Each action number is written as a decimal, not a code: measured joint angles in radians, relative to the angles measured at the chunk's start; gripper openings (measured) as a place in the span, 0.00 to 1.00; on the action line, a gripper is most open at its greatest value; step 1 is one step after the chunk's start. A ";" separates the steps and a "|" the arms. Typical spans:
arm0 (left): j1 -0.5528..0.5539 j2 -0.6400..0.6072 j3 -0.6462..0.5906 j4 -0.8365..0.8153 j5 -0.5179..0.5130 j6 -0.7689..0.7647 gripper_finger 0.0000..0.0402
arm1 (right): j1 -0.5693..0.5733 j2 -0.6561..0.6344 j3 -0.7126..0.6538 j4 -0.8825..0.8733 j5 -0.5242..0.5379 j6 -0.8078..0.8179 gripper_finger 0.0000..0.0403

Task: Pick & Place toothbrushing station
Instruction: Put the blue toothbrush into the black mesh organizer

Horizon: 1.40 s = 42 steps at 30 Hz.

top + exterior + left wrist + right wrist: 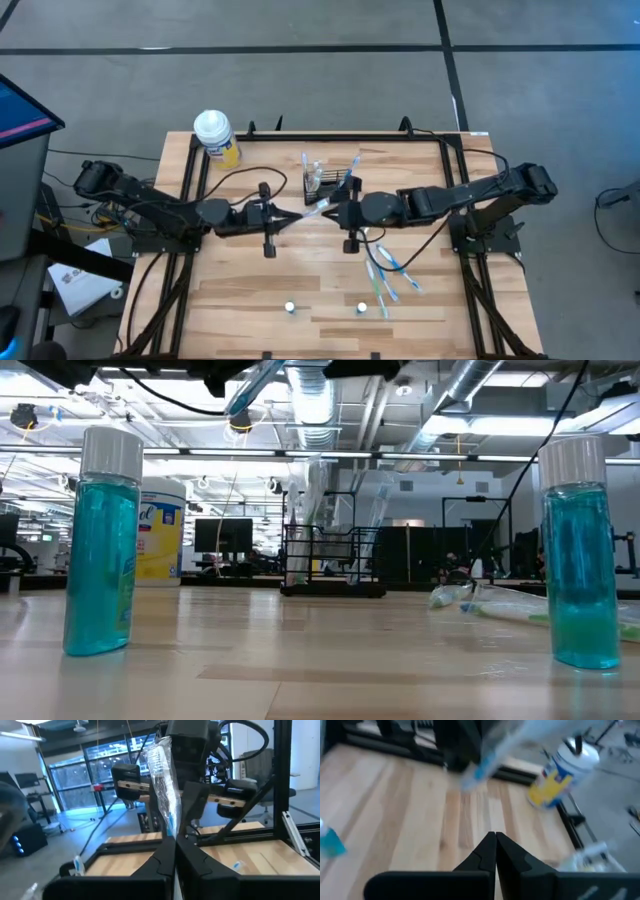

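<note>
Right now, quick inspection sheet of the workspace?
Surface: wooden tabletop, flat.
Job's things: wire-mesh holder at the far edge; packaged toothbrush held up by left gripper.
Clutter: yellow wipes canister, loose packaged toothbrushes, two small blue bottles.
Grippers: left shut on the toothbrush; right gripper shut, empty.
Cables: black leads along the arms.
Surroundings: open lab, no person seen.
</note>
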 joint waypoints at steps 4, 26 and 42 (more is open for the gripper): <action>0.000 -0.003 0.000 0.011 0.000 0.003 0.00 | -0.014 -0.001 -0.046 0.102 -0.004 -0.017 0.00; -0.001 -0.026 0.000 0.029 0.000 0.029 0.00 | -0.068 -0.010 -0.213 0.532 -0.215 -0.070 0.00; -0.001 -0.025 0.000 0.031 0.001 0.029 0.00 | -0.080 -0.043 -0.212 0.543 -0.247 -0.096 0.00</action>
